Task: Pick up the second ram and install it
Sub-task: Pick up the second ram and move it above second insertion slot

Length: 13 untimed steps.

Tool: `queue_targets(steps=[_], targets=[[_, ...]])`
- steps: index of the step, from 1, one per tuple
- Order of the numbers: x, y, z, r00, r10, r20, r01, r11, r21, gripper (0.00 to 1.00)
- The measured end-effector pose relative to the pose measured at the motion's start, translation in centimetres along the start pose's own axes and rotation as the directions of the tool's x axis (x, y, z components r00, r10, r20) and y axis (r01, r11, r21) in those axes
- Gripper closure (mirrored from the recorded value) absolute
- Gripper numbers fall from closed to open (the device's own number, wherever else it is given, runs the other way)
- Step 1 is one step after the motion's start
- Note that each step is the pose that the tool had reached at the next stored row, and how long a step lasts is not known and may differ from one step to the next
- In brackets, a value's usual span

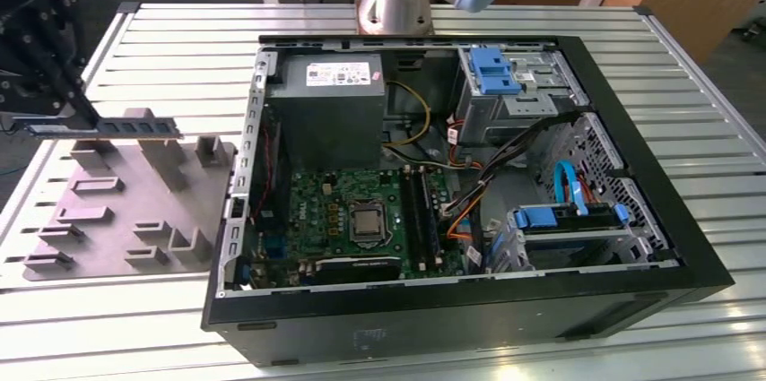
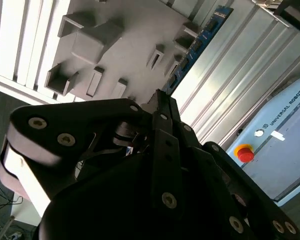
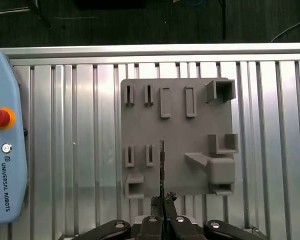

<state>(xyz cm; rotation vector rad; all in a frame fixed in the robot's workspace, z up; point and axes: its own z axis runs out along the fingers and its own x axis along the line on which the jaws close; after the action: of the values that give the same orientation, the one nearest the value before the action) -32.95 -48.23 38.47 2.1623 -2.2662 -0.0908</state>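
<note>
While above tray (image 1: 114, 186), ram (image 1: 134, 125) in pincer (image 3: 163, 210).

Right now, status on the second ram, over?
Gripper shut on second ram. Ram held level over grey tray, outside open case. Its wall between ram and motherboard.

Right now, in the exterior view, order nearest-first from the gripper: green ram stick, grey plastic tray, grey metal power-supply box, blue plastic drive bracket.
1. Green ram stick: clamped in the gripper.
2. Grey plastic tray: beneath it.
3. Grey metal power-supply box: inside the case.
4. Blue plastic drive bracket: deeper in the case.
</note>
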Motion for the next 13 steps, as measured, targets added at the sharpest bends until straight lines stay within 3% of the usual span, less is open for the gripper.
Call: queue_targets(steps=[13], targets=[[-0.23,-4.98,-0.24,1.0000,0.000,-0.0002,0.000,1.0000,-0.0008,0.87]])
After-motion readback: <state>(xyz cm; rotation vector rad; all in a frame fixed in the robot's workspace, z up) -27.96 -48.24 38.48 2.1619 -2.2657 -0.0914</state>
